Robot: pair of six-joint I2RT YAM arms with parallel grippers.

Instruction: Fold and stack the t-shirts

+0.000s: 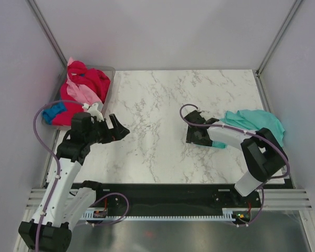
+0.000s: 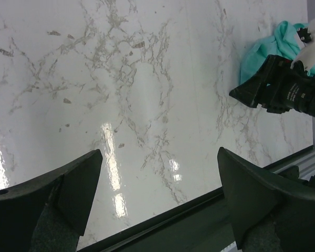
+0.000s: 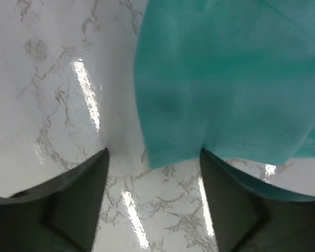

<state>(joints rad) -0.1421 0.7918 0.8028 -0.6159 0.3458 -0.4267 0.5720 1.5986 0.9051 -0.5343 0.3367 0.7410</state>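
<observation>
Here, the right gripper (image 3: 155,181) stands wide open close over the marble bench (image 1: 163,105). The hem of the teal t-shirt (image 3: 226,79) lies between its fingers, and nothing is clamped. That shirt is bunched at the bench's 3 o'clock edge. The left gripper (image 2: 157,178) hovers at 8 o'clock, spread wide and empty. The other t-shirts (image 1: 84,86), red, pink and blue, are heaped in the grey tub (image 1: 112,73) at 10 o'clock.

The teal t-shirt (image 1: 254,122) is nowhere seen whole. From above, the right arm (image 1: 236,137) covers its near edge. The right wrist view, soft with blur, cuts it off at the top and right. In the left wrist view the right gripper (image 2: 254,89) hides much of it.
</observation>
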